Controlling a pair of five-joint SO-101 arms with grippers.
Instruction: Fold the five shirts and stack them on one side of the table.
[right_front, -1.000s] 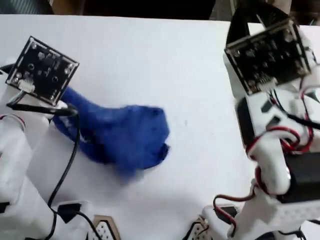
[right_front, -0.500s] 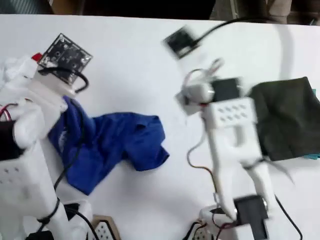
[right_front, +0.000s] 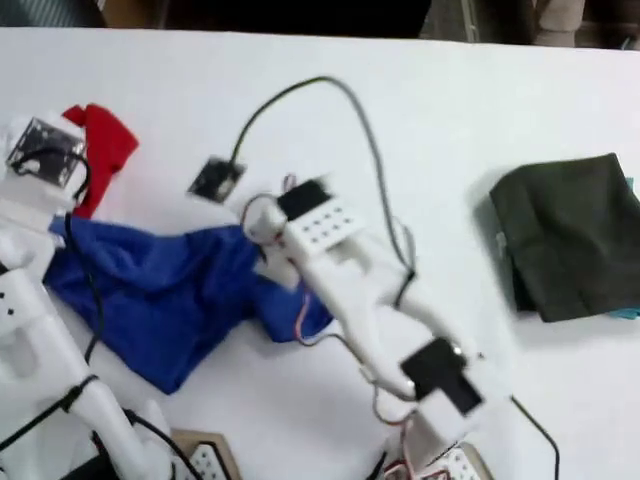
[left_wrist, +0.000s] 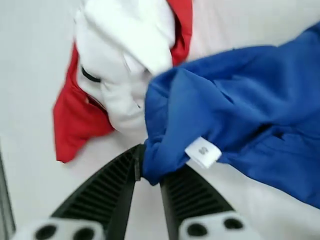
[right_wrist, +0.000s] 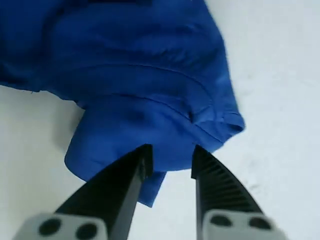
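My left gripper (left_wrist: 148, 166) is clamped tight on a bunched edge of the blue shirt (left_wrist: 240, 100), just beside its white label (left_wrist: 203, 151). My right gripper (right_wrist: 170, 154) has its fingers parted, tips low over the shirt's other end, blue cloth showing between them; nothing is pinched there. Past the left gripper a red shirt (right_front: 102, 148) lies touching the blue one, with a white lump (left_wrist: 125, 55) on it that I cannot identify. On the right side of the worktop (right_front: 430, 100), well apart, sits the folded dark shirt (right_front: 570, 235).

Half a second ago the right arm stood upright near the dark shirt; now it stretches low across the middle to the blue shirt. The left arm has drawn back leftward, pulling the blue shirt out longer and baring the red one. The dark shirt has not moved.
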